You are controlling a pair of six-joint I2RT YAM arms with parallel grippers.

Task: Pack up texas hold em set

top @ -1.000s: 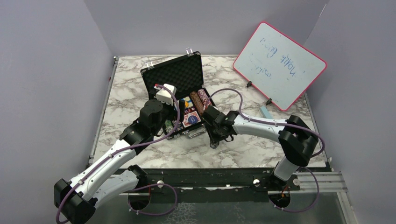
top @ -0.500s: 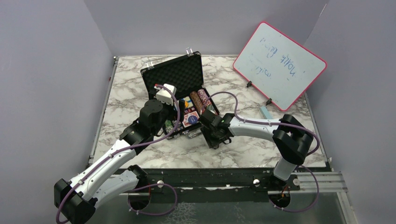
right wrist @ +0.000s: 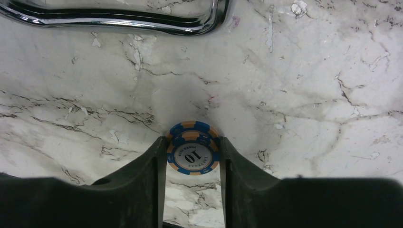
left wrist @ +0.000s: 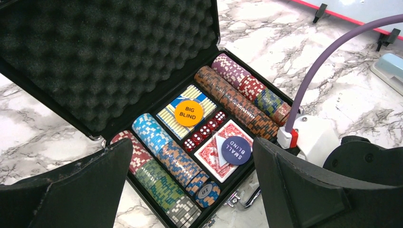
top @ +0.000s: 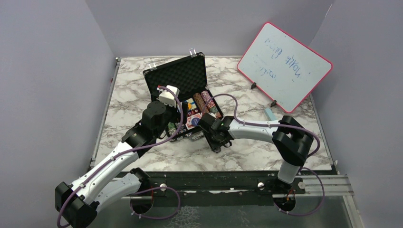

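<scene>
The black briefcase (top: 176, 76) lies open mid-table, foam lid (left wrist: 109, 61) up. Its tray holds rows of multicoloured poker chips (left wrist: 164, 178), a red-backed card deck (left wrist: 209, 153), red dice (left wrist: 204, 134), an orange "big blind" button (left wrist: 188, 113) and a blue "small blind" button (left wrist: 235, 150). My left gripper (left wrist: 192, 147) is open and empty above the tray's near-left side (top: 175, 122). My right gripper (right wrist: 192, 142) is shut on a blue-and-orange "10" chip (right wrist: 192, 154), low over the marble just in front of the case's silver handle (right wrist: 119, 21), as the top view (top: 215, 141) shows.
A pink-framed whiteboard (top: 284, 66) stands at the back right, with a light blue eraser block (top: 270, 114) in front of it. The marble tabletop (top: 138, 95) is walled by grey panels on three sides.
My right arm has moved only slightly at the case's front, carrying the chip. My left arm has not moved.
</scene>
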